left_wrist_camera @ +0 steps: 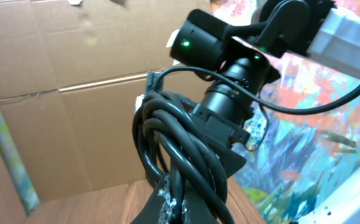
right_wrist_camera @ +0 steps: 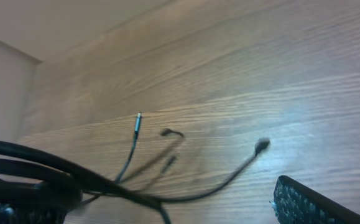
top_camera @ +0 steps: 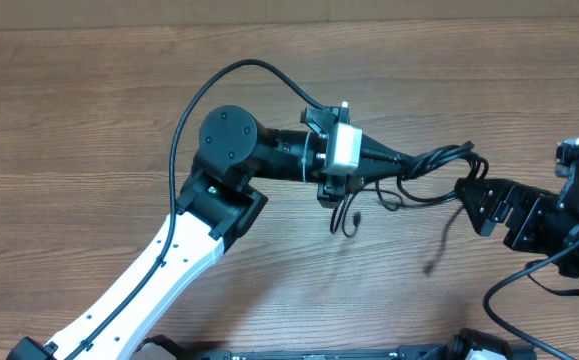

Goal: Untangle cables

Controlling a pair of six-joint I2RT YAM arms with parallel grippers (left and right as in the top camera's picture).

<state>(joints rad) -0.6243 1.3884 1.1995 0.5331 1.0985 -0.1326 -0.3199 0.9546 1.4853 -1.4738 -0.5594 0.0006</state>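
The cables (top_camera: 447, 157) are a bundle of thin black cords held up over the wooden table. My left gripper (top_camera: 424, 158) points right and is shut on them. In the left wrist view its fingers (left_wrist_camera: 195, 208) pinch one strand, and the loops (left_wrist_camera: 167, 137) rise above them. Loose ends (top_camera: 346, 215) hang under the left wrist. My right gripper (top_camera: 466, 197) stands open just right of the bundle. In the right wrist view one textured finger (right_wrist_camera: 307, 202) shows at the bottom right. Thin strands (right_wrist_camera: 186, 198) cross in front, ending in small plugs (right_wrist_camera: 262, 145).
The wooden table (top_camera: 89, 120) lies below. The left arm (top_camera: 169, 250) reaches in from the bottom left and the right arm (top_camera: 559, 220) from the right edge. A thicker black wire (top_camera: 219, 80) arcs over the left wrist. Cardboard (left_wrist_camera: 74, 93) stands behind.
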